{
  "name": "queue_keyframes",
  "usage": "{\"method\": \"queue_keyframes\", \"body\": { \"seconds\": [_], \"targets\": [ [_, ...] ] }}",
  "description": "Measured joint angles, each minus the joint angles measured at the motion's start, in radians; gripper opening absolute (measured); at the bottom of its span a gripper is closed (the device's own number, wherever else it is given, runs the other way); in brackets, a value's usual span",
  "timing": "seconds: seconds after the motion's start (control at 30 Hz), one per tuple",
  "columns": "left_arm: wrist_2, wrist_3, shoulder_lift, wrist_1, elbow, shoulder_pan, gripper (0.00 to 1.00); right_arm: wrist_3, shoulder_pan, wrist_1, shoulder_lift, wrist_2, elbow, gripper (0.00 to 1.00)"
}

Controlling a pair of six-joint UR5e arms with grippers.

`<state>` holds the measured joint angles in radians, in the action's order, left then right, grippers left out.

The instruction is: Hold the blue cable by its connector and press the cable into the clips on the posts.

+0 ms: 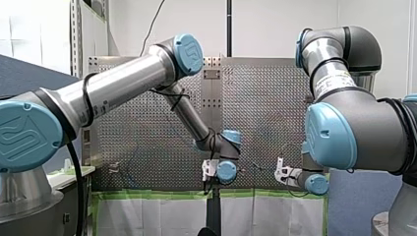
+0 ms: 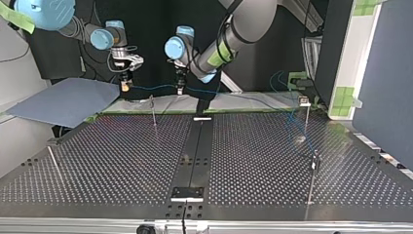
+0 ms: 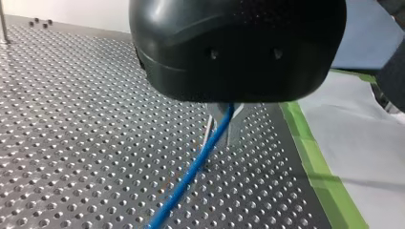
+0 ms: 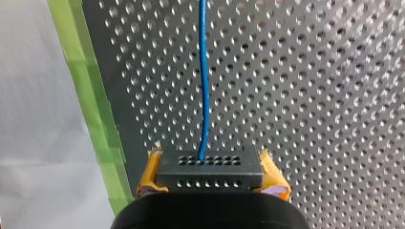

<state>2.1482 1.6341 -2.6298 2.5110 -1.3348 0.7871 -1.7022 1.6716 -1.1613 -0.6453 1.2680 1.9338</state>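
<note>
My right gripper (image 4: 210,168) is shut with its yellow pads (image 4: 149,174) on the black connector (image 4: 210,171). The blue cable (image 4: 204,86) leaves the connector and runs ahead over the perforated table. My left gripper (image 3: 223,128) is shut on the blue cable (image 3: 191,174) with its metal fingers (image 3: 236,125), just above the plate. In the top view my right gripper (image 2: 125,84) and my left gripper (image 2: 180,87) hang near the far edge. The cable (image 2: 152,87) is stretched between them and trails on toward the right. A thin post (image 2: 154,113) stands just below that span.
More posts stand at the top view's right (image 2: 306,117), right front (image 2: 312,178) and left front (image 2: 54,165). A grey-blue board (image 2: 63,100) lies at the far left. Green tape (image 3: 315,162) and white paper (image 3: 363,138) border the plate's edge.
</note>
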Motion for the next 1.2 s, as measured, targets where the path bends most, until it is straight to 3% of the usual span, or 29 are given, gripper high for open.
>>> {"method": "queue_keyframes", "body": {
  "seconds": [0.17, 0.37, 0.6, 0.8, 1.1, 1.2],
  "targets": [
    [0.045, -0.040, -0.035, 0.007, 0.048, 0.014, 0.00, 0.011, 0.003, 0.008, 0.000, -0.045, 0.000, 0.00],
    [0.055, -0.037, -0.057, 0.016, 0.082, 0.024, 0.00, 0.040, 0.006, 0.021, -0.001, -0.098, 0.000, 0.00],
    [0.047, -0.006, -0.059, 0.018, 0.111, 0.041, 0.00, 0.036, 0.007, 0.034, -0.001, -0.152, -0.003, 0.00],
    [0.047, 0.007, -0.060, 0.017, 0.126, 0.056, 0.00, 0.009, -0.002, 0.032, -0.001, -0.151, -0.007, 0.00],
    [0.039, 0.015, -0.071, 0.000, 0.145, 0.055, 0.00, -0.065, -0.025, 0.011, -0.001, -0.151, -0.014, 0.00],
    [0.034, 0.028, -0.086, -0.003, 0.156, 0.057, 0.00, -0.081, -0.031, 0.008, 0.000, -0.151, -0.019, 0.00]
  ]
}}
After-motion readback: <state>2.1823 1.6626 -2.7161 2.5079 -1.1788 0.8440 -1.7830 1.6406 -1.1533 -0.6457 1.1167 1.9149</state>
